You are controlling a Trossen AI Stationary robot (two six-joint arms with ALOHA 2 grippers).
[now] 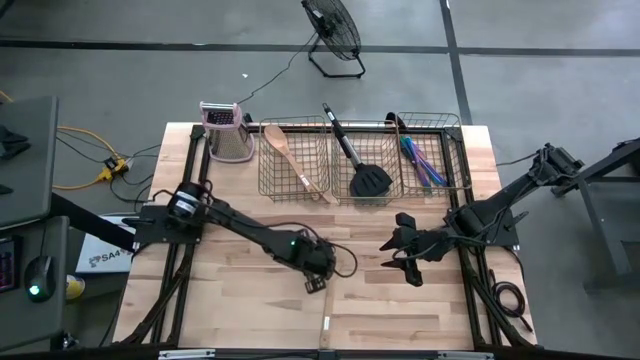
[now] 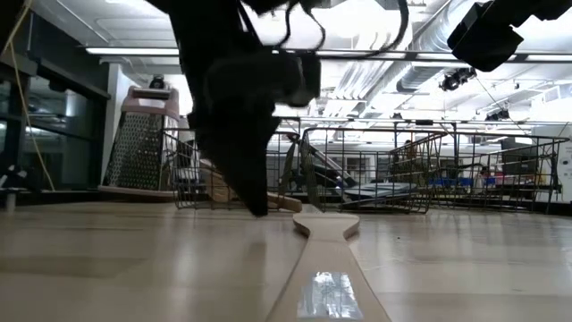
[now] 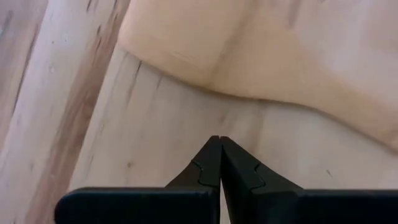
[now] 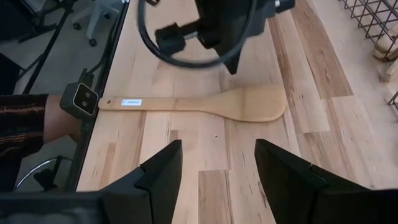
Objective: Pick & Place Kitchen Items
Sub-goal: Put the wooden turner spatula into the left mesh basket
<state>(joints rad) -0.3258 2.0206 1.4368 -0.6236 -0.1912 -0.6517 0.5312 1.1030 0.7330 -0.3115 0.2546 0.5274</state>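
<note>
Taking the baskets point(image 1: 360, 168) as our landmark, we see the grater point(image 1: 227, 131) just left of them, outside. In the left compartment lies a wooden spoon point(image 1: 291, 158), in the middle one a black spatula point(image 1: 358, 160), in the right one the blue-purple cutlery point(image 1: 421, 163). Those look placed. We judge one item left: the wooden spatula point(image 4: 205, 103), lying flat on the table point(image 1: 240, 310) well in front of the baskets. Our left gripper point(image 3: 219, 163) is pinched closed on nothing, its tips down right at the spatula's blade. Our right gripper point(image 4: 217, 165) hangs near, in front of the baskets' right part, fingers spread, holding nothing. So the spatula is not yet picked up
</note>
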